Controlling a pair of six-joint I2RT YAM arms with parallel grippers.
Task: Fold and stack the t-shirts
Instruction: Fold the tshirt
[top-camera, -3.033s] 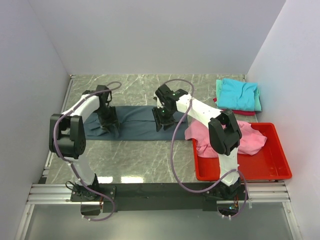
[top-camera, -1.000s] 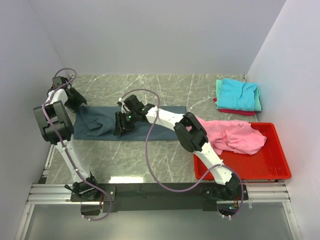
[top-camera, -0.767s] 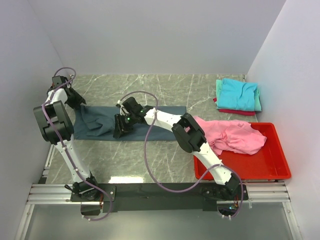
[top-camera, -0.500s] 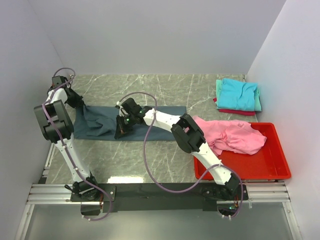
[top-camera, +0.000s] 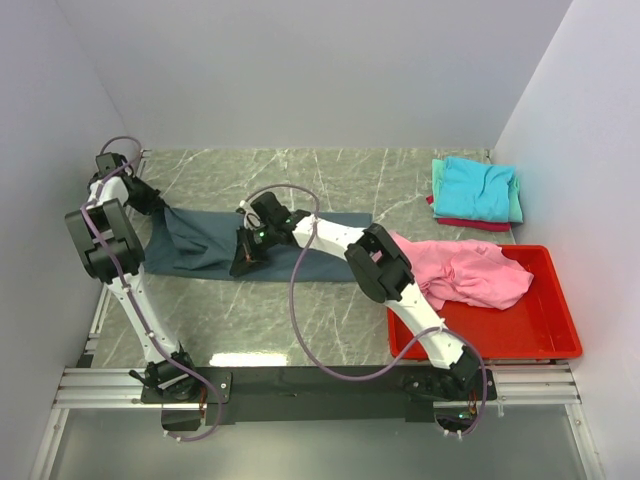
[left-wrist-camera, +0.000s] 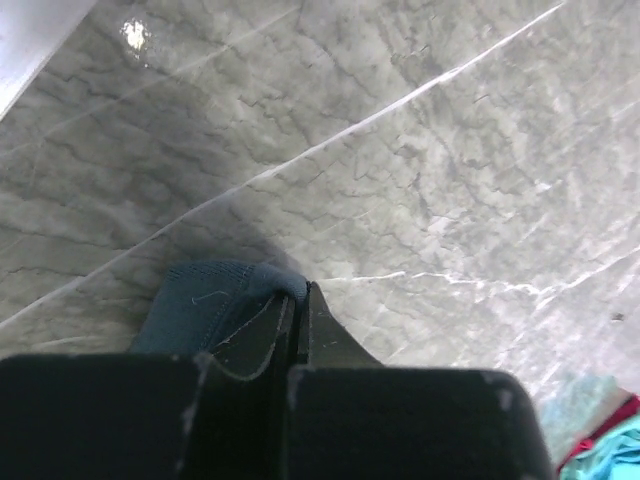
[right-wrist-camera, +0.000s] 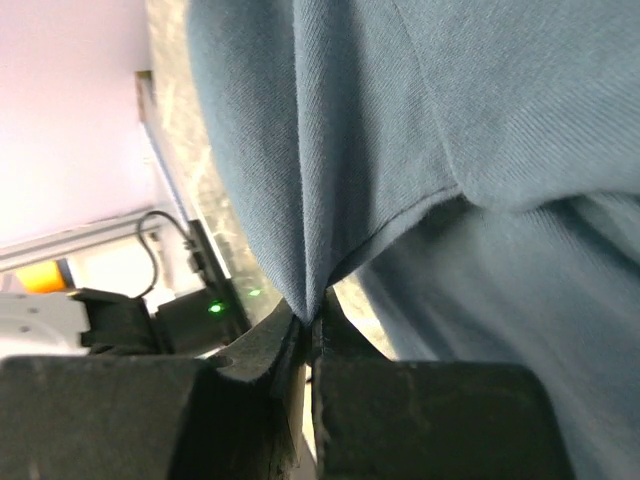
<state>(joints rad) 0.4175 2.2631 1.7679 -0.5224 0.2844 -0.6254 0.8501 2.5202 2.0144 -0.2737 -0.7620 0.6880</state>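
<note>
A grey marble table (top-camera: 300, 315) stands between plain pale walls, with both arm bases at its near edge. The dark slate t-shirt (top-camera: 205, 245) lies spread over the left-middle of the table, and its left end is drawn up and bunched. The left gripper (top-camera: 150, 202) sits at that far-left corner, with its jaws pinched together on a fold of the shirt's edge. In the left wrist view the blue-grey cloth is tucked between the closed jaws just above the marble. The right gripper (top-camera: 246, 256) reaches across to the shirt's near hem. Its jaws are clamped on a ridge of fabric that rises from them in a taut crease. To the right, well apart, the pink t-shirt (top-camera: 470, 272) lies crumpled, partly inside the red bin (top-camera: 520, 338) and spilling over its left rim. At the far right corner 3 folded shirts are stacked: the turquoise t-shirt (top-camera: 475, 187) on top, the mint t-shirt (top-camera: 515, 207) under it, and the red t-shirt (top-camera: 470, 224) at the bottom.
</note>
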